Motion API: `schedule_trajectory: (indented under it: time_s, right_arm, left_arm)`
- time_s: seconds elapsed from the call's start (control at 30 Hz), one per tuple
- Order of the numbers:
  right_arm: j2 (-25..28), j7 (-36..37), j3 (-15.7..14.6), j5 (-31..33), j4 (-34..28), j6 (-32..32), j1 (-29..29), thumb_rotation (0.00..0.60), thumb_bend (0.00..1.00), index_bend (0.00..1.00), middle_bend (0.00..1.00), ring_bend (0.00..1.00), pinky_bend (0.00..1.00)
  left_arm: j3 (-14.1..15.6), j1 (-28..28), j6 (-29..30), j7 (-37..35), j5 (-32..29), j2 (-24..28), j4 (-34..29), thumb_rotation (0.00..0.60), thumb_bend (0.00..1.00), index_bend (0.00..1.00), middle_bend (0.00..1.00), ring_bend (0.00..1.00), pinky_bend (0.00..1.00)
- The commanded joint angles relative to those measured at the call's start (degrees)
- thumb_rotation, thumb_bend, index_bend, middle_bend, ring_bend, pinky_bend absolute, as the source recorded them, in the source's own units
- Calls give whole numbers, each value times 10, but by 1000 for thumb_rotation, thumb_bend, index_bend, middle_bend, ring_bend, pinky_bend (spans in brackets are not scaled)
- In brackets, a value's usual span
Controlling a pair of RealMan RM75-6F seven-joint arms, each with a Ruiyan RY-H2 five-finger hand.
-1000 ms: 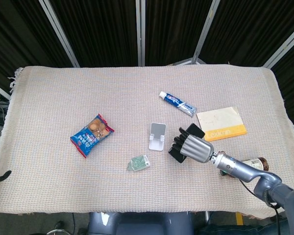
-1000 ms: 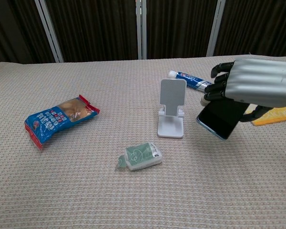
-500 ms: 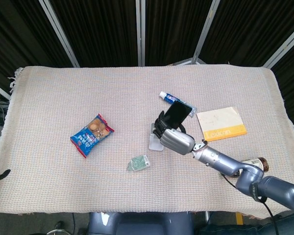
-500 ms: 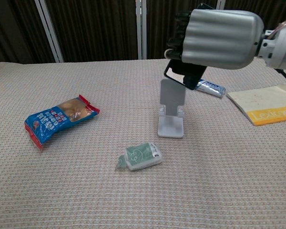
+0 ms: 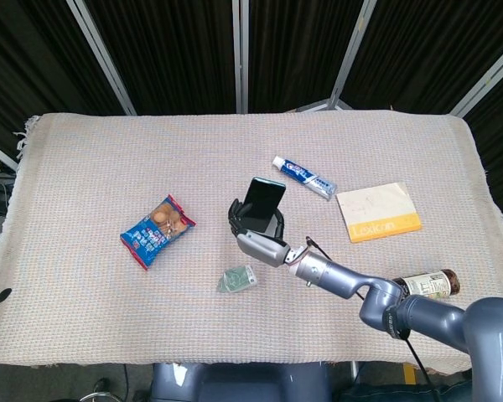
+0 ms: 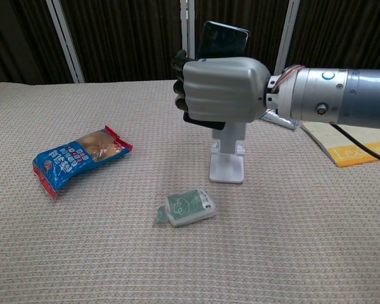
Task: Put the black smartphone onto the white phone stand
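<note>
Your right hand (image 6: 223, 90) grips the rigid, slick black smartphone (image 6: 222, 39) upright above the white plastic phone stand (image 6: 227, 158); keep the fingers on its edges.

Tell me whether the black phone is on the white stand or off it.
Off it. The right hand grips the black smartphone upright above the white phone stand, whose base shows bare below the hand.

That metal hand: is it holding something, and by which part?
Yes. The right hand grips the black smartphone around its lower part; the top end sticks up above the fingers. Only the tip of the left hand is visible.
</note>
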Motion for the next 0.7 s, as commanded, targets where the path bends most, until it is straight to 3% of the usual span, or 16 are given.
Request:
schedule_trajectory:
  time_s: [0.03,0.7]
  right_arm:
    - [-8,-9,-7,1,12,-9,2,600,154,538,591,479,323]
    - [-13,-2,-55,-23,62,-6,-7,600,154,545,581,470,321]
  left_arm:
    - [-1,-1,-2,0,-3,-1,2,600,0,0,0,0,0]
    - [1,-5,-6,17,-8,-6,2,600,0,0,0,0,0]
